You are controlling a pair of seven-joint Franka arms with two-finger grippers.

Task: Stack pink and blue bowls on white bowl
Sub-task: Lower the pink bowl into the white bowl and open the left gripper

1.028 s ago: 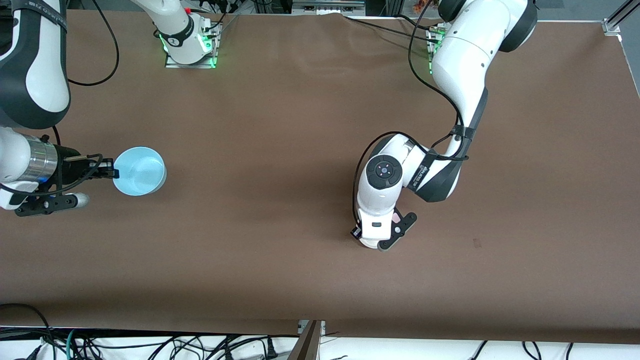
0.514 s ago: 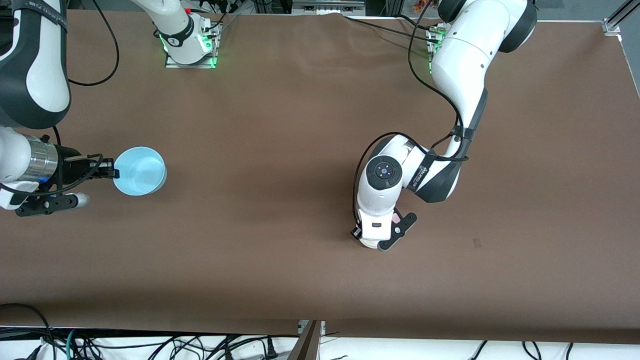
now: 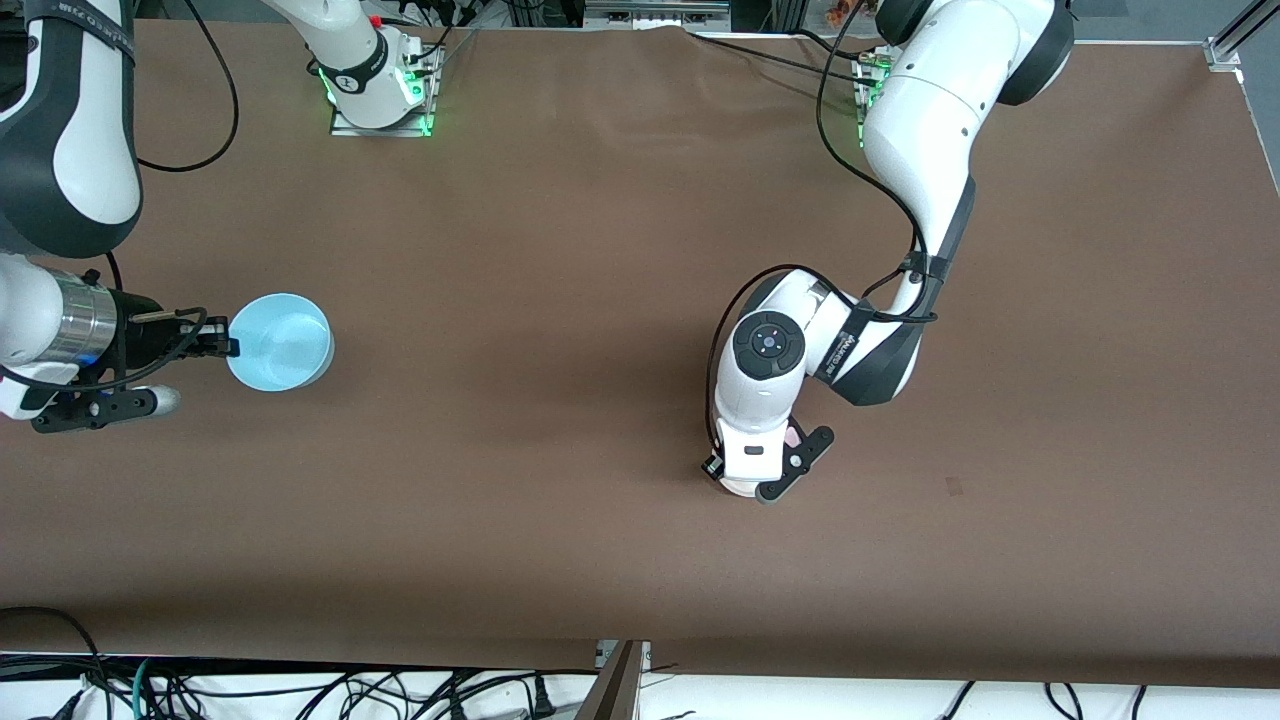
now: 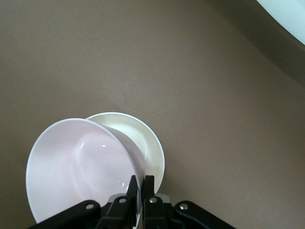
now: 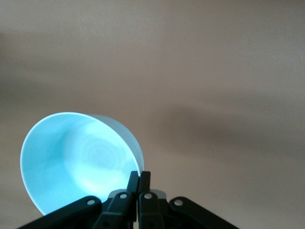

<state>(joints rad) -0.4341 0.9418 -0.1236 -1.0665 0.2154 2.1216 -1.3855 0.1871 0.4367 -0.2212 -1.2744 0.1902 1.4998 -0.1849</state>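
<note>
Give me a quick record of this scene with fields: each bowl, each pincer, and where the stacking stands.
pink bowl: rim pinched by the left pincer, tilted, sitting in or just over the white bowl
white bowl: on the table, partly hidden under the pink bowl
blue bowl: rim pinched by the right pincer, at the right arm's end of the table
left pincer: shut on the pink bowl's rim
right pincer: shut on the blue bowl's rim
stacking: pink bowl at the white bowl, not released; blue bowl not yet stacked
</note>
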